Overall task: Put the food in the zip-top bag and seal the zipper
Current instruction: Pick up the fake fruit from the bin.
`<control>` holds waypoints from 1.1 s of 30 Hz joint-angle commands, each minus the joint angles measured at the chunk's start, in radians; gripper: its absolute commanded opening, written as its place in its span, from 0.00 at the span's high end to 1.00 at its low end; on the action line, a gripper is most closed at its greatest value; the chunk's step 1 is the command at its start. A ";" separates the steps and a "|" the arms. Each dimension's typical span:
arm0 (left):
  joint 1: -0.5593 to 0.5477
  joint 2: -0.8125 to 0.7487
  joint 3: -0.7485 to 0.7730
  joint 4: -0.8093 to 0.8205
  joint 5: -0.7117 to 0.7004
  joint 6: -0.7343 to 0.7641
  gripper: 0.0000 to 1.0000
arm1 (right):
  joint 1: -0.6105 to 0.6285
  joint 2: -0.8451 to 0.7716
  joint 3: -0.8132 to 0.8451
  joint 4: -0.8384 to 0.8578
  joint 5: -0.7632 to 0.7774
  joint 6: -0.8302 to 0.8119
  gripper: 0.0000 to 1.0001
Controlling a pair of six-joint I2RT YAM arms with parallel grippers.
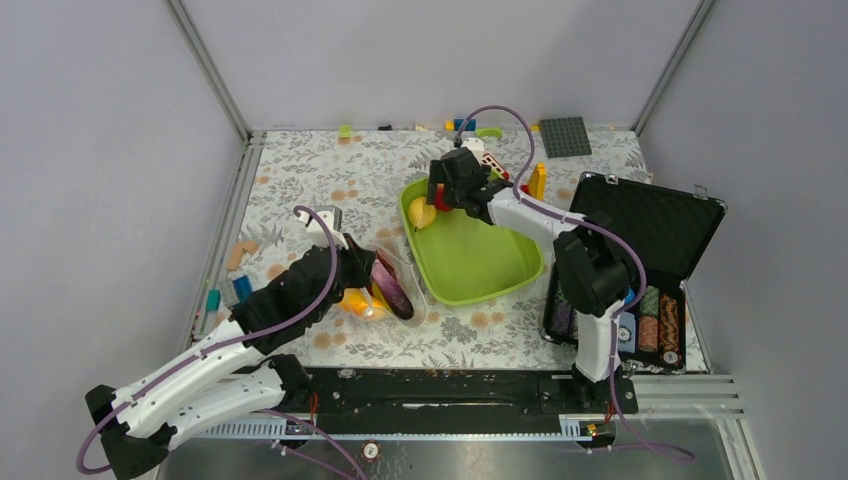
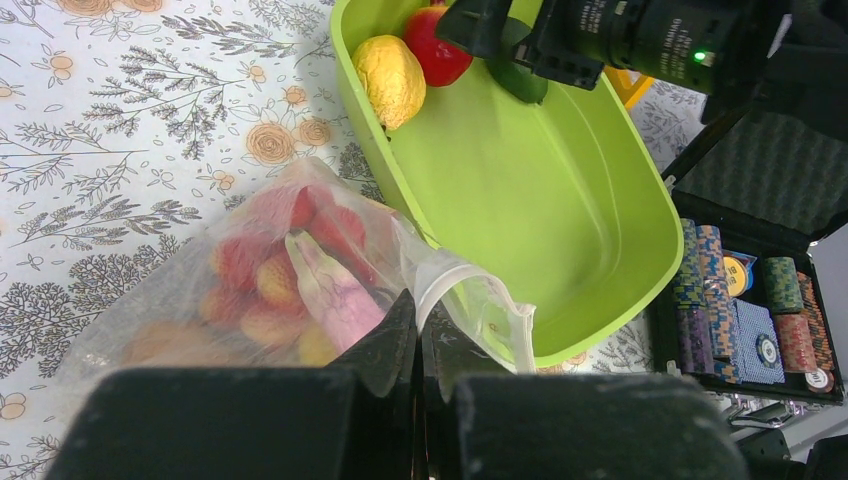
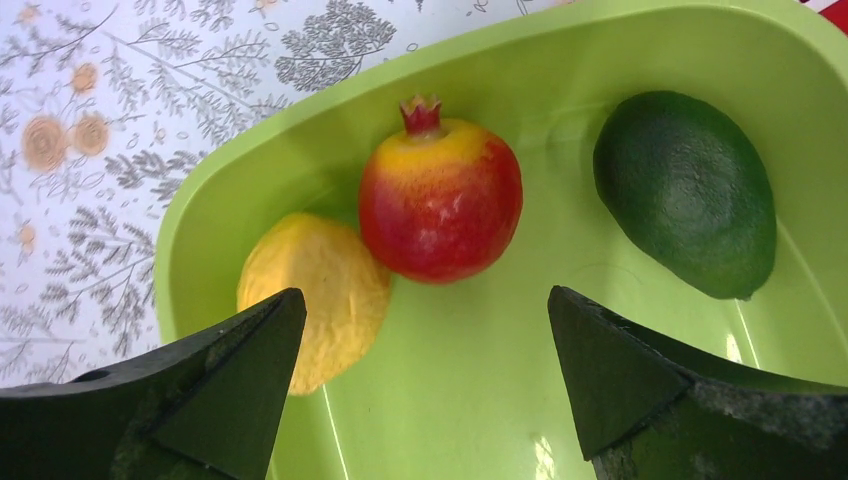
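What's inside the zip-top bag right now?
Through the clear zip-top bag show a purple eggplant plus red and yellow-orange pieces, blurred by the plastic. The shut left gripper, pinching the bag's mouth edge, covers the near part, so the count is unclear.

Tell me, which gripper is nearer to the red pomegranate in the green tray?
Right. The right gripper hovers open above the pomegranate; the left gripper is outside the tray, shut on the zip-top bag.
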 commanded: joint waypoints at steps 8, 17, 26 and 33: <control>0.001 -0.014 0.015 0.052 -0.042 0.004 1.00 | -0.046 0.176 0.172 -0.026 0.030 0.140 0.00; 0.002 -0.003 0.019 0.052 -0.041 0.007 1.00 | -0.075 0.263 0.276 -0.071 -0.049 0.202 0.00; 0.001 0.002 0.017 0.054 -0.054 0.004 1.00 | -0.088 0.273 0.277 -0.084 -0.089 0.229 0.05; 0.003 0.015 0.020 0.053 -0.055 -0.001 1.00 | -0.090 0.268 0.260 -0.084 -0.089 0.252 0.12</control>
